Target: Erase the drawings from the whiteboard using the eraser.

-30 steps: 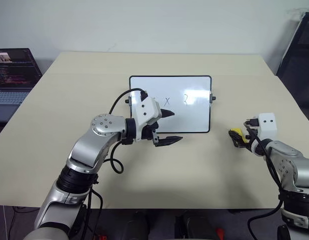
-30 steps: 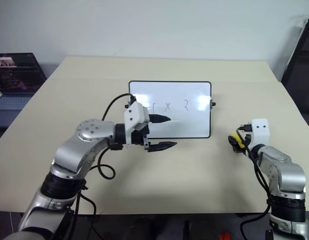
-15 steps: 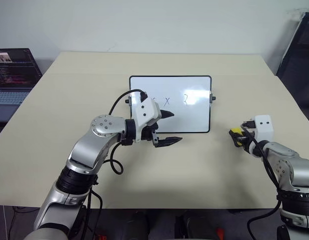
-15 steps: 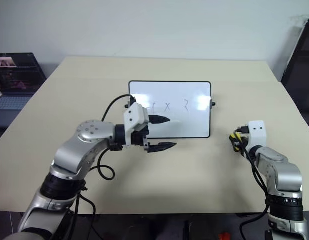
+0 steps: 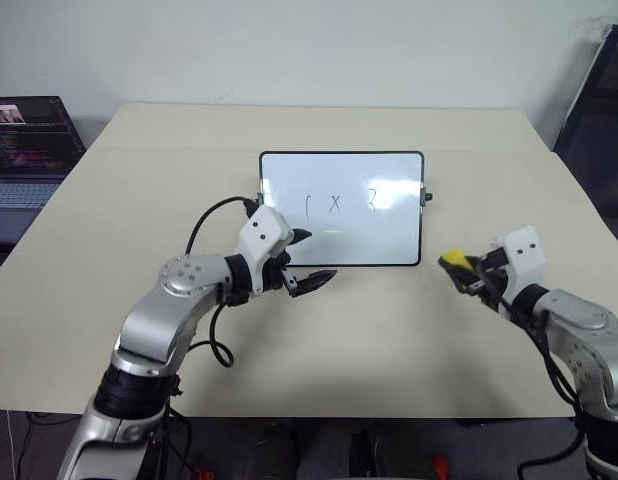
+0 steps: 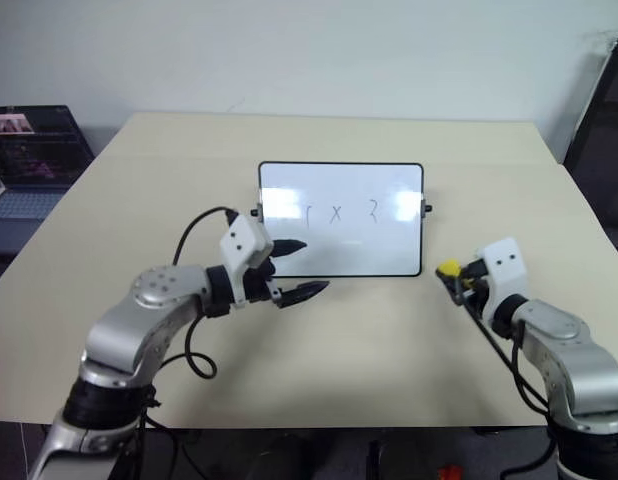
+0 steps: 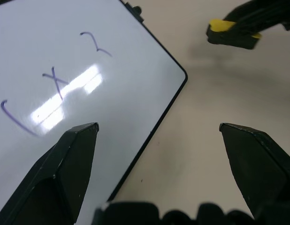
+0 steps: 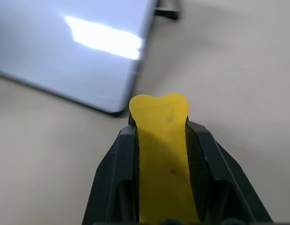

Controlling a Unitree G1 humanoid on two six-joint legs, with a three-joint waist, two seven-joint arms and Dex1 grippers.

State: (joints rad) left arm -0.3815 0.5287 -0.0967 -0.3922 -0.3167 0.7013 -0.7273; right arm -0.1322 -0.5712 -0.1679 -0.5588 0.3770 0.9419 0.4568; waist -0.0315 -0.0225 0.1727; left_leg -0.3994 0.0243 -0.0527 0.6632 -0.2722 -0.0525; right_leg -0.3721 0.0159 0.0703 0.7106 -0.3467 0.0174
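Right gripper [image 8: 161, 140] clamped on eraser [image 8: 160, 140], off table, whiteboard [image 5: 389, 245] corner just ahead-left. Left gripper [image 5: 307, 258] wide open, empty — over board's near-left edge. My worry: eraser catches frame, shoves unpinned board. Drawings [image 5: 336, 203] beyond left fingers [image 7: 65, 164]; open table between grippers.

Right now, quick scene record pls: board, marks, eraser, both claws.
whiteboard: flat on the table, mid-table
drawings: three marks in a row, not yet erased
eraser: yellow, pinched in the right claw, off the table, beside the board's right edge
left claw: open, nothing held, over the board's lower left corner
right claw: shut on the eraser, not yet over the board
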